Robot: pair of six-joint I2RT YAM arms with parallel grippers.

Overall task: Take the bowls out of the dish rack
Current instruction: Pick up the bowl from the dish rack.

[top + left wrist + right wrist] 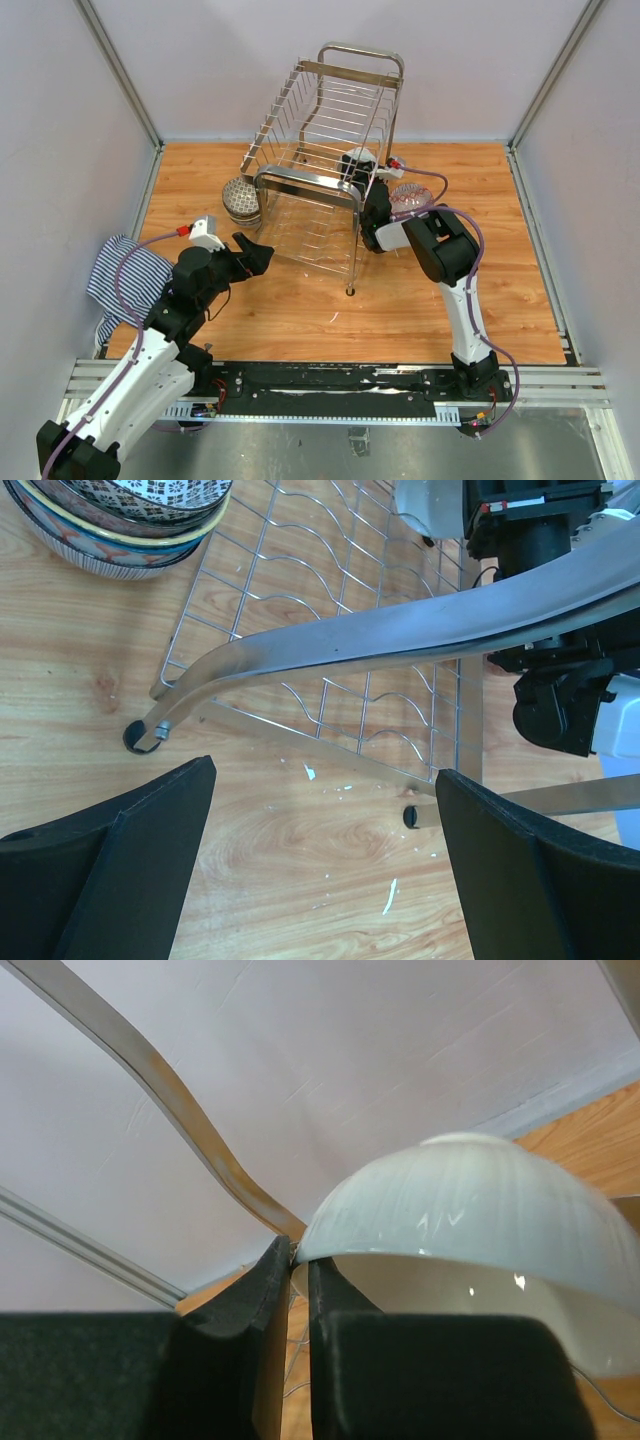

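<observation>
The chrome wire dish rack (320, 150) stands at the middle back of the wooden table. My right gripper (360, 168) reaches into its right side. In the right wrist view it (298, 1260) is shut on the rim of a white ribbed bowl (470, 1220), which hangs tilted. A stack of patterned bowls (241, 198) sits on the table at the rack's left end and also shows in the left wrist view (130, 520). A pinkish patterned bowl (411, 196) sits to the rack's right. My left gripper (255, 252) is open and empty above the table (325, 820), just in front of the rack's near handle (400, 630).
A striped cloth (125, 275) lies at the table's left edge beside my left arm. Grey walls enclose the table on three sides. The rack's thin legs (145, 735) stand on the wood near my left fingers. Small white flecks (390, 895) lie on the wood.
</observation>
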